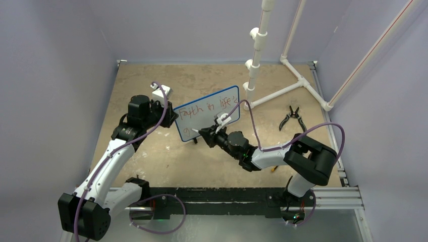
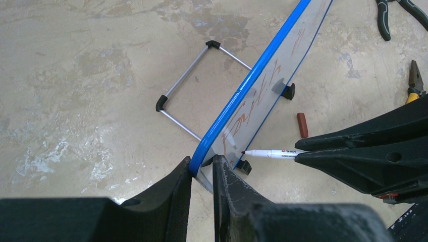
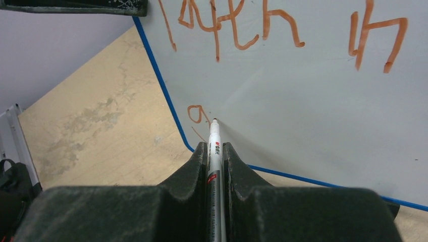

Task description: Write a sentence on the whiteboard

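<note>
The whiteboard, white with a blue rim, stands tilted on the table. My left gripper is shut on its left edge. The sentence in red-orange marker reads "faith in life's" on the top line. A single "g" starts the second line. My right gripper is shut on a white marker. The marker's tip touches the board just right of the "g". From the left wrist view the marker points at the board's lower corner.
Black pliers lie on the table to the right. A red marker cap lies near the board's foot. Yellow-handled pliers show at the right edge. The board's wire stand rests behind it. White pipe framing stands at the back right.
</note>
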Tool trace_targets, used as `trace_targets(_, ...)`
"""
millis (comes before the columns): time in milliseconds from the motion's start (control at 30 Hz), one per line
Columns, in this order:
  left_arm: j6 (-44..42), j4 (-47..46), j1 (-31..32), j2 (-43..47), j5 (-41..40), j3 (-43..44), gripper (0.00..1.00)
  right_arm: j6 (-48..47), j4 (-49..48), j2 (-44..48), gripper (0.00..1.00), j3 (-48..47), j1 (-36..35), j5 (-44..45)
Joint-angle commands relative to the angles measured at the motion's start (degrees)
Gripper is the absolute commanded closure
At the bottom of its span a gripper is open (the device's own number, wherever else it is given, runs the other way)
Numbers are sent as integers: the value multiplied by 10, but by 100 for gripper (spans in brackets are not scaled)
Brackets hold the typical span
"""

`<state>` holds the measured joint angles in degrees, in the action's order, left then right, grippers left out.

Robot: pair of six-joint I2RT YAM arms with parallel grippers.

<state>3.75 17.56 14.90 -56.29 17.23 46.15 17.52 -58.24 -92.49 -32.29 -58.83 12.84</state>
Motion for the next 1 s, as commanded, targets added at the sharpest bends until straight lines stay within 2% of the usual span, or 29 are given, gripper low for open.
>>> trace_targets(0, 1, -12, 0, 1, 10, -3, 81, 5, -23, 12, 100, -4, 0, 39)
trace_targets(433, 0, -12, -1, 0, 11, -3, 81, -28, -24, -16, 100, -40, 0, 22)
trace_targets(967, 1, -12, 0, 3, 11, -3, 81, 6, 37, -2, 100, -13, 0, 58)
